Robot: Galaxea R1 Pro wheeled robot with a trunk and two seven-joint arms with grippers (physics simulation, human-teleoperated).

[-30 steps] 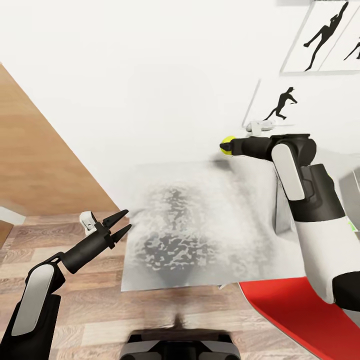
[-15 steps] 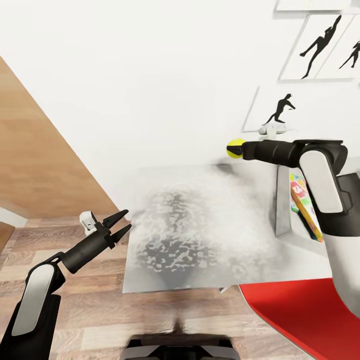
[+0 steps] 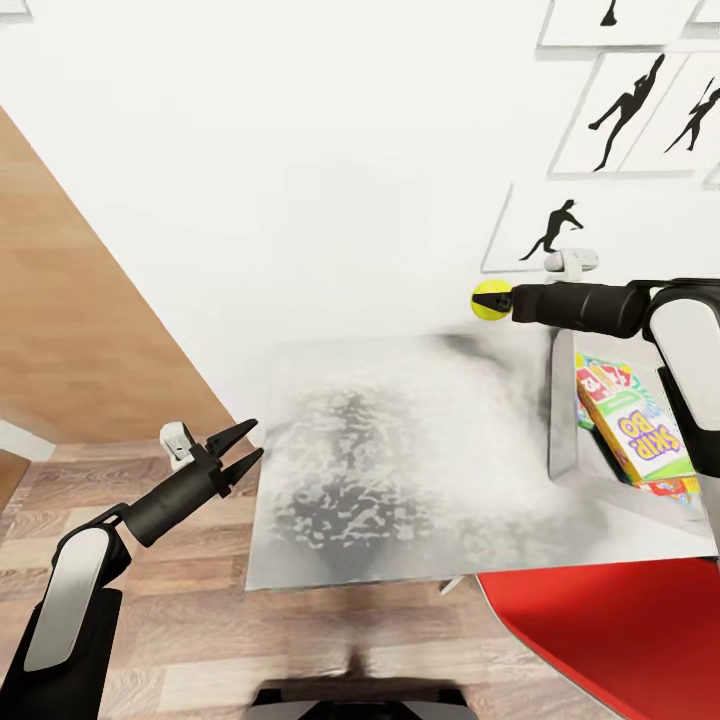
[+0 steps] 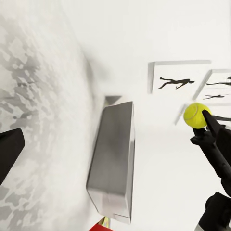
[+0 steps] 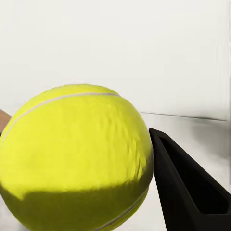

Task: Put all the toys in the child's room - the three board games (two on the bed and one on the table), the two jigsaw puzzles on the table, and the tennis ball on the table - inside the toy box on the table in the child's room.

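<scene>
I've got the tennis ball (image 3: pixel 491 299) pinched across its middle in the right gripper (image 3: pixel 500 300), above the bench's (image 3: pixel 400 440) far edge; it's light, fuzzy and round, so likely to roll out.

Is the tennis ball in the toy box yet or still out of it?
Out. The right pincer holds the tennis ball in the air, beside the toy box, not inside.

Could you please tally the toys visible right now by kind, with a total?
Tennis ball: 1, in the right gripper
Board games: 2 distinguishable, the Skip-Bo box and a second box under it, both in the toy box
Total: 3
</scene>
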